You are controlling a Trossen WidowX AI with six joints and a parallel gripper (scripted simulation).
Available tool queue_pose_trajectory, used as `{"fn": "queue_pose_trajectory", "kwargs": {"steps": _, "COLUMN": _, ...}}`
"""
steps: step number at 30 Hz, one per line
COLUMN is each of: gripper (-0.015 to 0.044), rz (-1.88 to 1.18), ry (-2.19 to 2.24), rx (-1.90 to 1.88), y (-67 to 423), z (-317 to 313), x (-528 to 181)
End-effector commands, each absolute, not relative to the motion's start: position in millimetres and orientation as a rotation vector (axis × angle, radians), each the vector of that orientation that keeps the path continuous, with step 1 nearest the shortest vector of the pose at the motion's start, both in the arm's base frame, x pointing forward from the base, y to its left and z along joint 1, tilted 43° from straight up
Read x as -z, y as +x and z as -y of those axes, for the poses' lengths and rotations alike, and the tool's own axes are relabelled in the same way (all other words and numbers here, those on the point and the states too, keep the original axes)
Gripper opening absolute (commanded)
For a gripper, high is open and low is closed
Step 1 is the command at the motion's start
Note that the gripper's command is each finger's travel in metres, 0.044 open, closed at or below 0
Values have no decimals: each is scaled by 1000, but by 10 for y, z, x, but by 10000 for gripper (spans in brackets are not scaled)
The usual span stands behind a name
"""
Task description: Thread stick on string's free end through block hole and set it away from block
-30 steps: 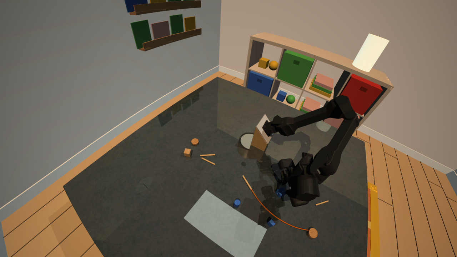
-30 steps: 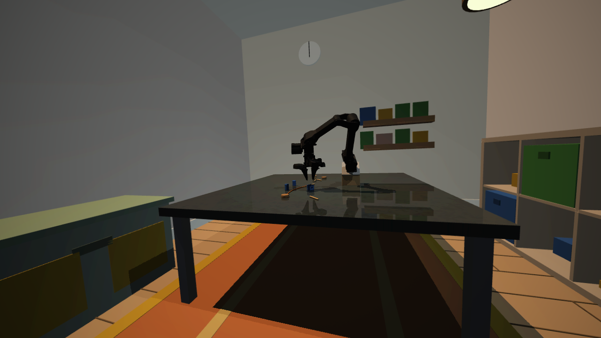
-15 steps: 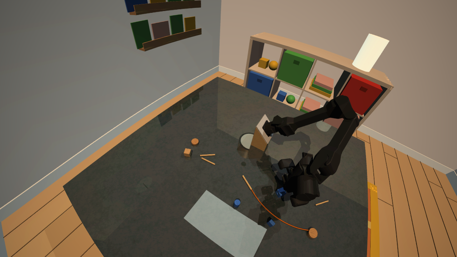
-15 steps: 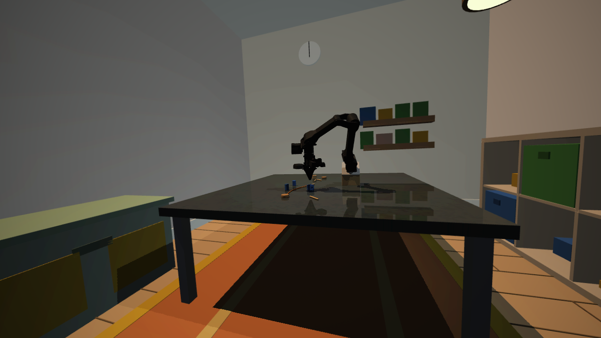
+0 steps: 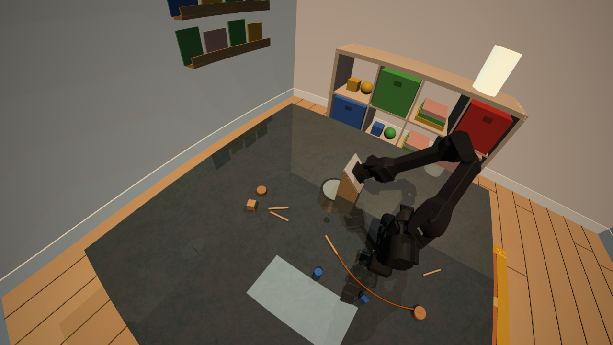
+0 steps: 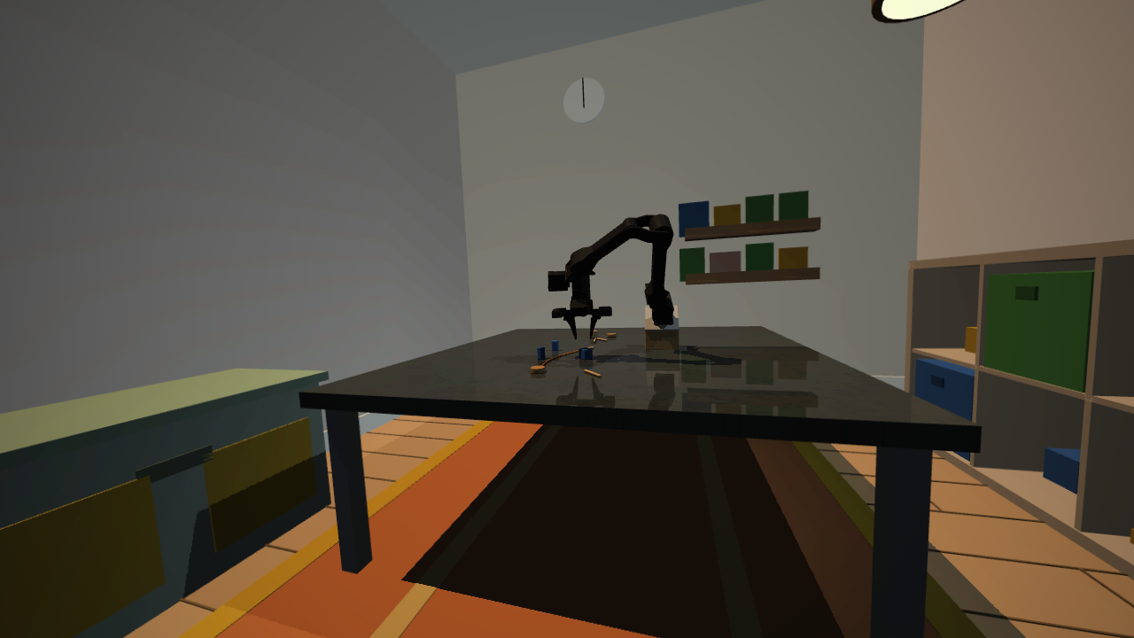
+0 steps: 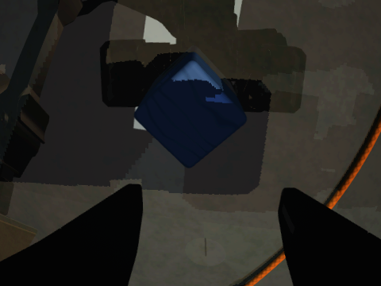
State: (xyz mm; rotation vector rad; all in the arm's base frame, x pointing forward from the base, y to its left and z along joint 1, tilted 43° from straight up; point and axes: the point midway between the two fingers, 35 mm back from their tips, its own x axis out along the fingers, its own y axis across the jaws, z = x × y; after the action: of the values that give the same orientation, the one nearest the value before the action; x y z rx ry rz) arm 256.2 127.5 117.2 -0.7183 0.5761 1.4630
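Note:
My gripper [image 6: 582, 336] [image 7: 212, 199] is open and empty, pointing down above a blue block [image 6: 585, 354] [image 7: 190, 119]. The block stands turned like a diamond ahead of the fingertips in the wrist view; its hole does not show, and the arm hides it in the top view. The thin stick [image 5: 331, 245] lies on the table at the free end of the orange string [image 5: 391, 303] [image 7: 336, 199]. The string curves past the block's place to the round wooden button [image 5: 419, 312] [image 6: 537, 369]. No string shows through the block.
A blue cylinder [image 5: 317, 271] and a small blue block [image 5: 363, 299] lie near the string. A loose stick [image 5: 431, 272] [image 6: 592, 372] lies right of the arm. A wooden disc [image 5: 261, 189], a wooden cube [image 5: 251, 204] and two loose sticks [image 5: 278, 208] [image 5: 278, 216] lie farther left.

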Motion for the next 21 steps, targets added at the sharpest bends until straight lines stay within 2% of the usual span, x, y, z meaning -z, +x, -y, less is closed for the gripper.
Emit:
{"fn": "queue_pose_trajectory", "kwargs": {"steps": 1, "gripper": 315, "rz": -961, "ry": -253, "rx": -1193, "y": 2658, "z": -1138, "x": -1044}}
{"fn": "queue_pose_trajectory", "kwargs": {"steps": 6, "gripper": 440, "rz": -1252, "ry": 190, "rx": -881, "y": 2727, "z": -1017, "x": -933}}
{"fn": "queue_pose_trajectory", "kwargs": {"steps": 10, "gripper": 440, "rz": -1420, "ry": 512, "rx": -619, "y": 2773, "z": -915, "x": -842}}
{"fn": "queue_pose_trajectory", "kwargs": {"steps": 21, "gripper": 440, "rz": -1629, "ry": 1094, "rx": -73, "y": 2833, "z": -730, "x": -682}}
